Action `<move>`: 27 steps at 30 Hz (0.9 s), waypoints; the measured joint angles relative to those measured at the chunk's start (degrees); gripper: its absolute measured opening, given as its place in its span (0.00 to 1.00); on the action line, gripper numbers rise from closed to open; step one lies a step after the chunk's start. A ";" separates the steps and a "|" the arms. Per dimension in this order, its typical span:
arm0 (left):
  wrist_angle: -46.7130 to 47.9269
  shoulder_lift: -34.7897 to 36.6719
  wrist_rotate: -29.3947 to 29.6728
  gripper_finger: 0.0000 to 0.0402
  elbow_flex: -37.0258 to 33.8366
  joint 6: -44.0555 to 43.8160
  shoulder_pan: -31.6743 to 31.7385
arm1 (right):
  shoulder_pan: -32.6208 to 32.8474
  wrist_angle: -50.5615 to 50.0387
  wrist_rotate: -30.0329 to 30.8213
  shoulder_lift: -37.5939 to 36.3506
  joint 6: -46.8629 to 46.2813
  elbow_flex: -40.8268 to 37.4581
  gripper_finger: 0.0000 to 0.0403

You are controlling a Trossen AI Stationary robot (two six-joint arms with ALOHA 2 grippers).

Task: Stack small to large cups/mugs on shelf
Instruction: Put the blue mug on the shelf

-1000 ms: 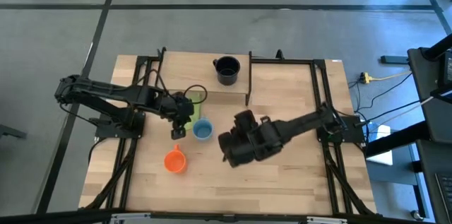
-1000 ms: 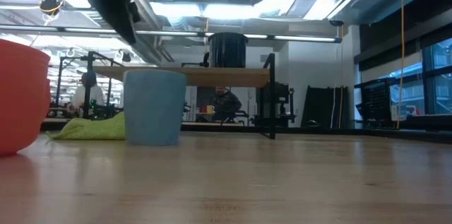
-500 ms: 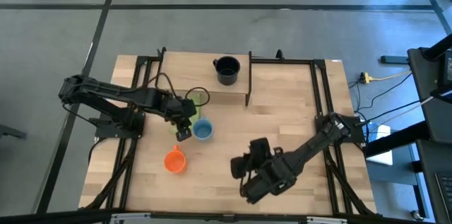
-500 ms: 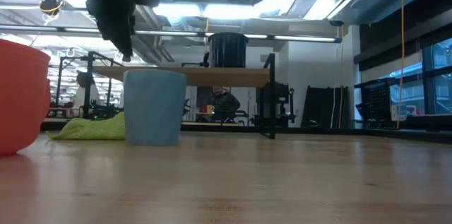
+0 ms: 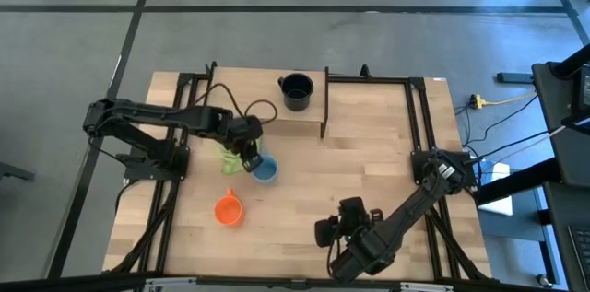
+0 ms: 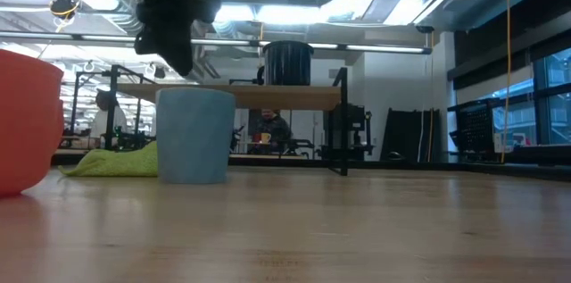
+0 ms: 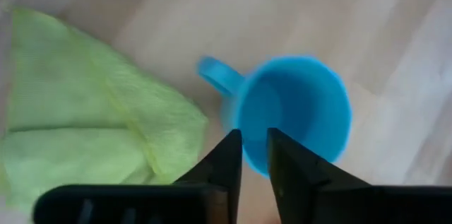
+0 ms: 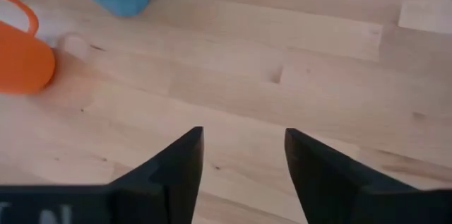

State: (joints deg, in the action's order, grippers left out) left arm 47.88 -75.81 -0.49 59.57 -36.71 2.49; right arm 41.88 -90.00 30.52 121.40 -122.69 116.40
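standing upright on the worktop (image 5: 304, 172), mouth up: light blue mug (image 5: 265, 170), smooth and round, handle toward the green cloth (image 5: 230, 155) just beside it. hovering right over its rim, left gripper (image 5: 248, 157), jaws nearly pressed together with only a slim gap, pinching nothing, clear of the mug in the low view. nearer the front edge, apart from the blue one, orange mug (image 5: 228, 209), also upright, glossy. up on the shelf (image 5: 300, 108), a light-wood board on thin black legs, black mug (image 5: 296, 91) upright, mouth up. off at the front right of the worktop, right gripper (image 5: 330, 231), jaws half open over bare wood grain, touching nothing.
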 joint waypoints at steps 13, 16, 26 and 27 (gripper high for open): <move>0.31 -2.73 -0.01 0.21 0.30 -2.48 0.00 | -0.03 -0.02 1.49 -0.28 4.76 -0.13 0.51; -0.68 -2.38 0.42 0.20 0.28 -1.25 0.19 | -0.03 -0.02 1.43 -0.49 6.22 -0.13 0.51; -4.61 -2.23 -8.98 0.20 0.35 0.80 0.07 | -0.44 -0.01 3.63 -1.39 3.19 -0.09 0.51; -4.96 -2.13 -9.70 0.20 0.35 -0.51 -0.03 | -0.72 0.01 3.66 -1.39 3.13 -0.09 0.51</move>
State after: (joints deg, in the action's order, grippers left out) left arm 42.92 -77.95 -10.19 59.92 -37.23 2.46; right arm 41.16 -90.00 34.17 120.01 -119.57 116.31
